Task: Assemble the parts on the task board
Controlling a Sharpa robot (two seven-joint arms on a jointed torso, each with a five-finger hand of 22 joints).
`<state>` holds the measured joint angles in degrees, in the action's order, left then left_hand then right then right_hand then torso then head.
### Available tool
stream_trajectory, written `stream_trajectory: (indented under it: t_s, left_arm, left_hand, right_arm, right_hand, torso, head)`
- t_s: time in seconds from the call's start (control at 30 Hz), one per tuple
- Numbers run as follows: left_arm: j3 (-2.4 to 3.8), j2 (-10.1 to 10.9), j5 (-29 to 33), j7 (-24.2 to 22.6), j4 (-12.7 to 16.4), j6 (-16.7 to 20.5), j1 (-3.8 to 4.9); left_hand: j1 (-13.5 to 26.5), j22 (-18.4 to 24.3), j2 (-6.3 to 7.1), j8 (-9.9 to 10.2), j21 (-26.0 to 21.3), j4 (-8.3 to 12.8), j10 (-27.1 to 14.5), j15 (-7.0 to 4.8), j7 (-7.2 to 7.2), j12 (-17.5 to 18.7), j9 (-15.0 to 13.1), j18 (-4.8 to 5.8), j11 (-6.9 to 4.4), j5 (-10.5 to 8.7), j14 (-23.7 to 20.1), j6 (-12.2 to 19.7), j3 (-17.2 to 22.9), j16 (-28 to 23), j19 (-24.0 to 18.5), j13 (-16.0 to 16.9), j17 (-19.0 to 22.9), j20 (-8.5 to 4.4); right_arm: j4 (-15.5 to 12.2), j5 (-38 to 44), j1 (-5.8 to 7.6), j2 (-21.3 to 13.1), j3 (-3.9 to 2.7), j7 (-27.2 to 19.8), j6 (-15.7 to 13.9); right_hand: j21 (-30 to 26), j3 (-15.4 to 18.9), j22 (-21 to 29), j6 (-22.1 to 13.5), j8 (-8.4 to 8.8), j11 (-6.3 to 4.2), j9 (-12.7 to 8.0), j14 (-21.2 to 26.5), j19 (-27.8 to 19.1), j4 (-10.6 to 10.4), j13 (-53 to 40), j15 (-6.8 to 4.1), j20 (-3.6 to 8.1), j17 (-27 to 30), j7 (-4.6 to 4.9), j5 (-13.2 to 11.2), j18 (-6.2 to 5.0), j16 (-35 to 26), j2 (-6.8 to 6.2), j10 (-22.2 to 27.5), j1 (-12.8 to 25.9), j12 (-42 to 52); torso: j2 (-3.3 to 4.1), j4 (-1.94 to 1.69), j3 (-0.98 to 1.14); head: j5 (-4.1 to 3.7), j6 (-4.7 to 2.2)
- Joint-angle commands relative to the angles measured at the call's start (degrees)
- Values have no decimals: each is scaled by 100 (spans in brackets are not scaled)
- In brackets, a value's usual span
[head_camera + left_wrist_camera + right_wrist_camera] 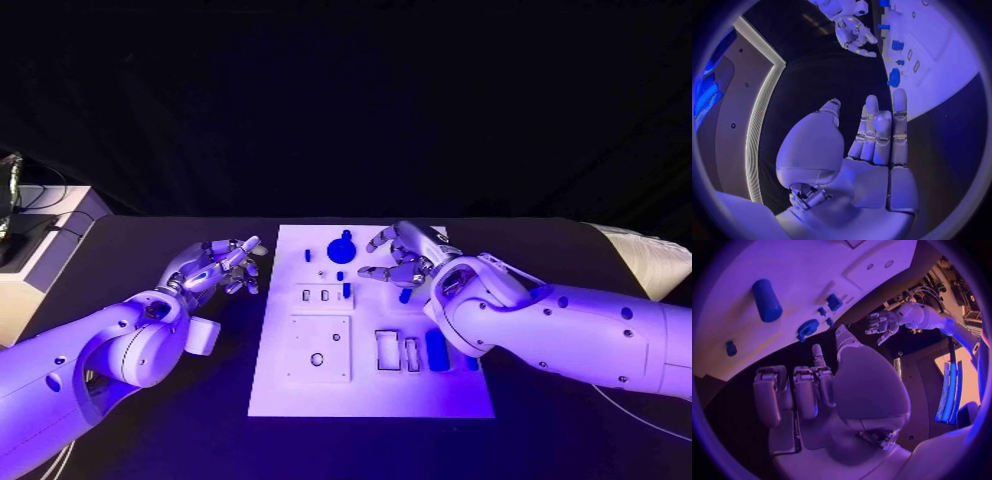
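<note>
- Between the two hands, the white task board (310,395) lies on the black counter (159,430).
- Right hand (408,255) hovers over blue parts (342,248), fingers curled, holding nothing.
- Left hand (216,268) beside the board, fingers spread, empty.

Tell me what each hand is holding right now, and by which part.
Nothing is held. The left hand hovers beside the task board with fingers spread; the right hand hangs over the board, its fingers apart and empty.

Black counter (159,420) under everything, dark backdrop behind it. Pale box-like cabinet (51,250) at the counter's far left corner, cables (36,215) lying on top of it. A white padded object (649,258) sits at the far right corner.
</note>
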<state>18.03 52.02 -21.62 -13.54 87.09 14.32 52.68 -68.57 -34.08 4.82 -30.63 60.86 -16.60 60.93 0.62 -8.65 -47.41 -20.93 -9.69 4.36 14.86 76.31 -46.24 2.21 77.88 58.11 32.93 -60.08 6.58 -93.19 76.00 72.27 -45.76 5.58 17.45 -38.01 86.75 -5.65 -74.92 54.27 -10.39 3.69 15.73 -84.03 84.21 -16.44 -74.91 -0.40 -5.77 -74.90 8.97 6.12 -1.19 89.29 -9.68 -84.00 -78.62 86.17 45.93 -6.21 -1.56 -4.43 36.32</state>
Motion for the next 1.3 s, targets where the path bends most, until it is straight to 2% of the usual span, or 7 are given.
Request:
stream_trajectory:
  t_s: [0.03, 0.07, 0.13, 0.37, 0.57, 0.9, 1.3]
  left_arm:
    - [37, -80, -591, 730, -10, -134, 58]
    - [49, -118, -703, 904, -35, -206, 91]
    - [64, -210, -950, 1292, -97, -340, 167]
    - [70, -599, -1803, 2310, -364, -766, 419]
    - [-43, -983, -2604, 2986, -623, -1323, 686]
    - [-553, -1688, -2966, 3808, -1241, -1916, 1212]
    - [-794, -2223, -3280, 3985, -1674, -2305, 1532]
  left_hand:
    - [112, -824, -27, -219, 645, -3, -21, -35, 47, -369, -142, 100, -54, 13, 461, 55, -52, 460, 436, 212, -850, -32]
    - [152, -1141, -44, -284, 854, -7, -28, -43, 57, -485, -188, 149, -65, 14, 558, 64, -67, 557, 606, 277, -1062, -40]
    - [162, -2201, -100, -544, 1499, -19, 420, -98, 130, -1384, -397, 317, -128, 17, 819, 35, -61, 793, 1182, 1251, -1640, -85]
    - [194, -3649, -211, -833, 2222, -25, 1412, -269, 328, -2624, -734, 576, -313, 46, 1279, -182, 148, 1136, 2040, 2900, -2721, -237]
    - [260, -3814, -204, -825, 2298, -18, 1541, -292, 347, -2784, -802, 607, -335, 41, 1323, -193, 236, 1172, 2137, 3162, -2848, -267]
    - [132, -3957, -132, -690, 2364, -14, 1494, -279, 325, -2801, -880, 633, -313, 45, 1351, -144, 570, 1196, 2207, 3247, -2934, -274]
    - [345, -4075, 29, -566, 2413, -8, 1513, -245, 287, -2892, -1026, 653, -278, 33, 1369, -142, 825, 1212, 2257, 3446, -2992, -240]
  right_arm:
    - [15, -1380, 74, -81, -23, -1043, -59]
    - [46, -1615, 106, -110, -34, -1155, -36]
    - [141, -2057, 185, -150, -50, -1334, 13]
    - [570, -2904, 368, -200, -69, -1598, 247]
    - [899, -2950, 429, -149, -73, -1540, 415]
    - [1128, -2482, 448, -24, -74, -1240, 600]
    - [1229, -2238, 449, 82, -74, -1010, 657]
  right_hand:
    - [-35, -45, -1288, -33, -40, 50, 16, -516, 392, -10, -1161, 47, -32, -1161, -11, 63, 24, -29, 42, -261, -83, -22]
    - [-36, -63, -1288, -21, -59, 46, 25, -517, 392, -9, -1167, 44, -29, -1165, -15, 122, 24, -29, 66, -266, -98, -16]
    - [-38, -111, -1288, 5, -108, 34, 51, -518, 393, -3, -1168, 34, -21, -1168, -27, 310, 24, -29, 113, -267, -133, -13]
    - [11, -271, -1321, 150, -361, -38, 247, -528, 422, 13, -1251, -29, 34, -1206, -106, 842, 37, -19, 147, -352, -199, 85]
    - [1, -303, -1317, 123, -395, -45, 299, -528, 418, 18, -1257, -37, 45, -1204, -111, 915, 35, -20, 130, -359, -200, 92]
    - [-30, -336, -1300, 10, -394, -30, 355, -523, 404, 31, -1238, -29, 45, -1187, -89, 945, 28, -26, 50, -340, -221, 69]
    - [-32, -377, -1301, -47, -396, -19, 398, -523, 404, 34, -1235, -20, 39, -1186, -76, 1037, 28, -27, 16, -336, -243, 65]
  torso:
    - [-53, 19, 42]
    - [-68, 24, 51]
    - [-91, 31, 65]
    - [-186, 43, 104]
    - [-243, 56, 123]
    - [-309, 49, 139]
    - [-299, 63, 141]
  head:
    - [24, -31]
    - [30, -27]
    - [46, -18]
    - [61, 22]
    - [69, 45]
    - [80, 87]
    - [61, 110]
